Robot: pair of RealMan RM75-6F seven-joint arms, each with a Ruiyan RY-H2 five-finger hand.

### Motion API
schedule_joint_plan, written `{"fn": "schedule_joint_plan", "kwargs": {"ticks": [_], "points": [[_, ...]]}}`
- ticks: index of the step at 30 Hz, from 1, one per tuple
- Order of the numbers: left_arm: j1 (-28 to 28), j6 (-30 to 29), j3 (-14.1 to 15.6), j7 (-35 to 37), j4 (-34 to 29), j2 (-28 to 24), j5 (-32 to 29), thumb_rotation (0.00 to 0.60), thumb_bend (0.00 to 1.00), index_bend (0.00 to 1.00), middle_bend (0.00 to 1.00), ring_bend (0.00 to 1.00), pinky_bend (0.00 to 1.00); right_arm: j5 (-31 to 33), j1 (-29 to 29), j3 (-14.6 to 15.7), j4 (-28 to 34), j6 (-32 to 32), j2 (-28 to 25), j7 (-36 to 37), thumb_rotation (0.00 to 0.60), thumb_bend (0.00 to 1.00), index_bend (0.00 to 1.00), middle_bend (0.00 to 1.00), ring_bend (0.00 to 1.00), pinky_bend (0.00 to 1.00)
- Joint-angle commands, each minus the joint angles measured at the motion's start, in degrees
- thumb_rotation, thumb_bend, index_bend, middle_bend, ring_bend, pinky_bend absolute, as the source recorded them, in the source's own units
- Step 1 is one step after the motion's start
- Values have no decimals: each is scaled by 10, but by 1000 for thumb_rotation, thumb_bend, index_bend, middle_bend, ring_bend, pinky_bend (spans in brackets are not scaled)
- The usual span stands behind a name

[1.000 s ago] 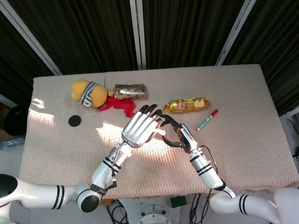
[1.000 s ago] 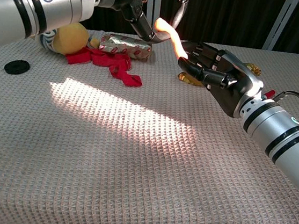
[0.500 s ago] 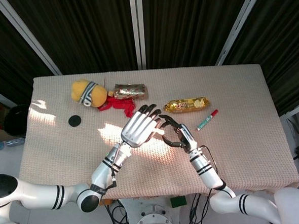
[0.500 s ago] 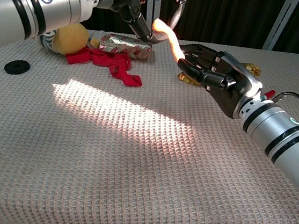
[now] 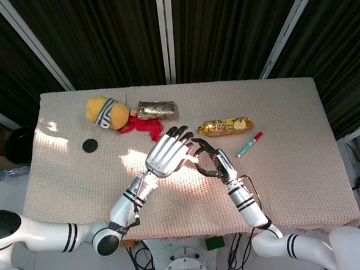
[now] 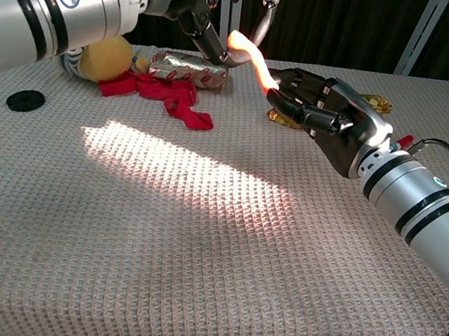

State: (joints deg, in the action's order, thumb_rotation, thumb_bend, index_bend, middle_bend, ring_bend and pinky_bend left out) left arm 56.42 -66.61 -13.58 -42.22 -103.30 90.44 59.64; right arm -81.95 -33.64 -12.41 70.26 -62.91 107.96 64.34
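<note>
A soft orange strip (image 6: pixel 250 53) hangs in the air over the middle of the table. My silver left hand (image 6: pixel 225 18) pinches its upper end from above; in the head view the strip shows between the two hands. My black right hand (image 6: pixel 327 119) reaches in from the right, and its curled fingertips (image 6: pixel 287 84) close about the strip's lower end. In the head view the right hand (image 5: pixel 212 159) sits just right of the left hand, the two nearly touching.
A yellow plush toy (image 5: pixel 105 111), a red cloth (image 5: pixel 146 125) and a foil-wrapped bar (image 5: pixel 156 109) lie at the back left. A black disc (image 5: pixel 89 145) sits at the left. A gold packet (image 5: pixel 225 126) and a red-and-green pen (image 5: pixel 249 144) lie right of the hands.
The left hand has held still. The right hand has stayed in place, its fingers curling closer round the strip's lower end.
</note>
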Motion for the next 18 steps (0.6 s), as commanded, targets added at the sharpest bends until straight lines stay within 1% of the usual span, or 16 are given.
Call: {"fn": "schedule_joint_plan", "kwargs": {"ticks": [1,18], "points": [[0,0,0,0,0,0,0,600,353,556,271,169,256,0,0,0,0,0,0,-1,600,380,529,126,0,0],[-4,-2,-1,3,-4,-6,2,600,354,555,271,169,256,3,4,0,0,0,-1,-4,600,392,559,126,0,0]]}}
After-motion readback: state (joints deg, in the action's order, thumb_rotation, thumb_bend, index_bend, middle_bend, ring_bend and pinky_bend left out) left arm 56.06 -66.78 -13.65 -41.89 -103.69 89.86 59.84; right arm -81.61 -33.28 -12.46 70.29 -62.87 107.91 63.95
